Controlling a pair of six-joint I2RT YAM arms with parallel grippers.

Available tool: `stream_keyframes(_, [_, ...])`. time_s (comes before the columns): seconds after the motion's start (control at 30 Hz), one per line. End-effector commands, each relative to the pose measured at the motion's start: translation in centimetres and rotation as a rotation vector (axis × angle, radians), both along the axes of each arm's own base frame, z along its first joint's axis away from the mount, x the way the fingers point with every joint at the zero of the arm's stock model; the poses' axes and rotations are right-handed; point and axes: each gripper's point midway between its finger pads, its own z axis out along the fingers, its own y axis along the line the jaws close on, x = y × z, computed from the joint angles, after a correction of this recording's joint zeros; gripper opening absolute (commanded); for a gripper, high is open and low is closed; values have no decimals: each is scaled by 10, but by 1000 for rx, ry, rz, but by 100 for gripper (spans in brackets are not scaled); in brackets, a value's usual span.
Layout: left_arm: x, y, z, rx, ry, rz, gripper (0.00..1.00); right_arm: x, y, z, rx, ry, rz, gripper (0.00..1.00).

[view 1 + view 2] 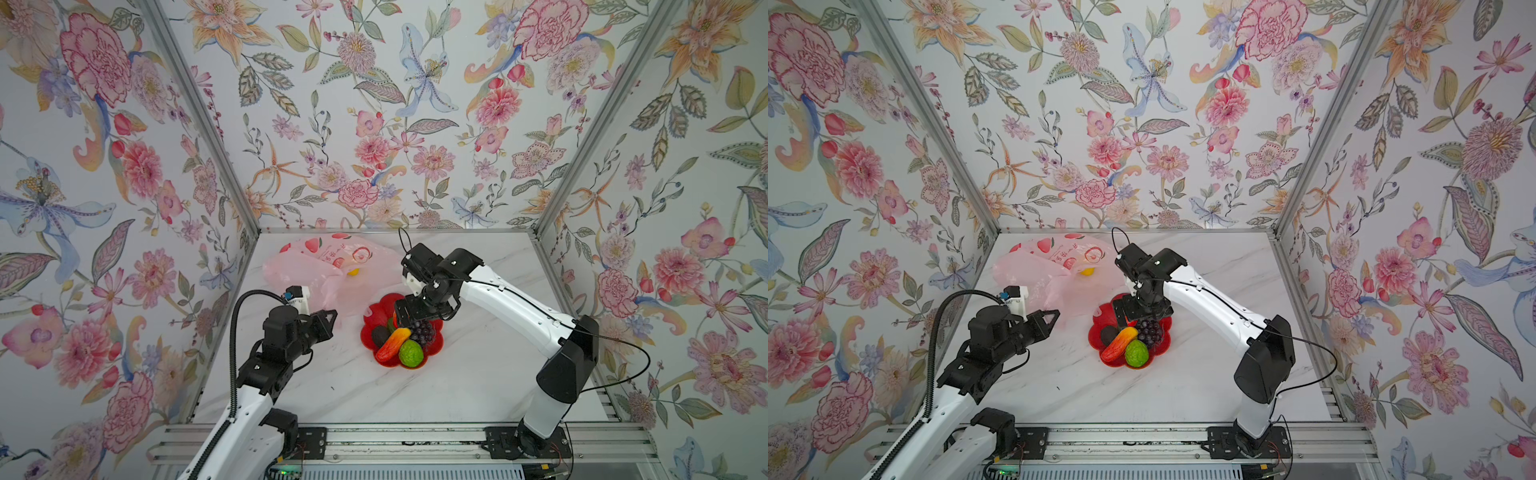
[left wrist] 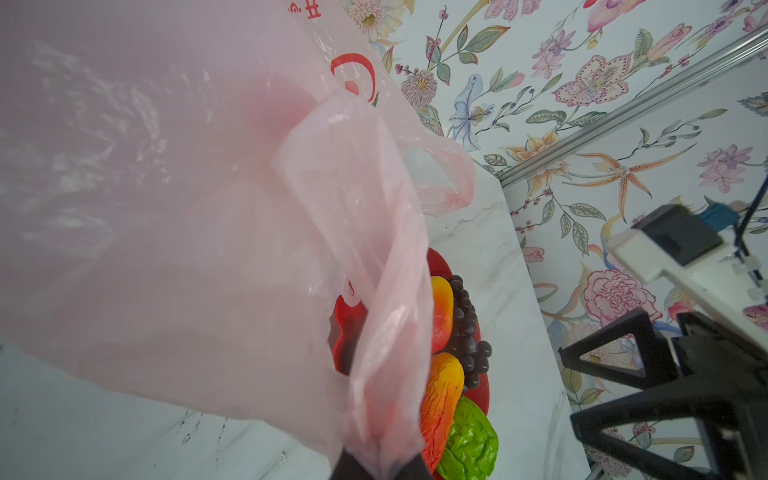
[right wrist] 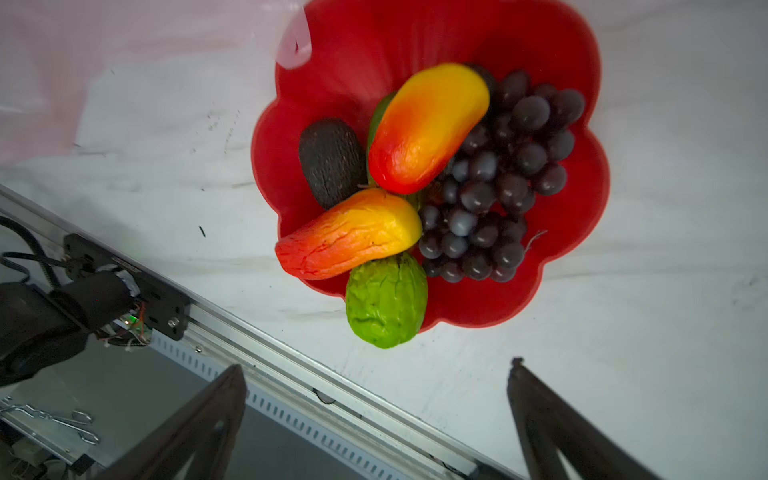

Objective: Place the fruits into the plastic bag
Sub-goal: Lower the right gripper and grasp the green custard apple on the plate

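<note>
Holding the plastic bag (image 2: 208,208) clenched in your left fingers (image 1: 326,321), you hover spread right fingers (image 3: 230,390) over the fruits (image 3: 498,187) on the plate (image 3: 561,50); next, grasp the top mango (image 3: 428,124).

So the surface here is a white table (image 1: 478,374) with faint grey marble veining, boxed in by walls at the back and both sides. Only two things sit straight on it. A red flower-shaped plate (image 1: 366,328) sits roughly mid-table. A pale pink plastic bag (image 1: 303,266) with red peach prints lies crumpled toward the far left corner, and its thin plastic spreads out toward the plate. In the right wrist view a small loop of the bag shows right over the plate's rim. There's also a tiny dark speck (image 3: 202,231) on the bare marble near the plate, plus a few faint scuffs around it.
</note>
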Motion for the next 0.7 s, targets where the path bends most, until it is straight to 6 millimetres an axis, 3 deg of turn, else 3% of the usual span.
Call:
stream_keyframes(0.0, [0, -4, 11, -2, -41, -20, 0, -9, 1, -16, -49, -4, 51, 99])
stream_keyframes(0.2, [0, -4, 15, -9, -43, -19, 0, -16, 10, -49, -80, 40, 64, 100])
stream_keyframes(0.67, [-2, -1, 9, -35, -32, 9, 0, -30, -4, -89, -151, 113, 79, 95])
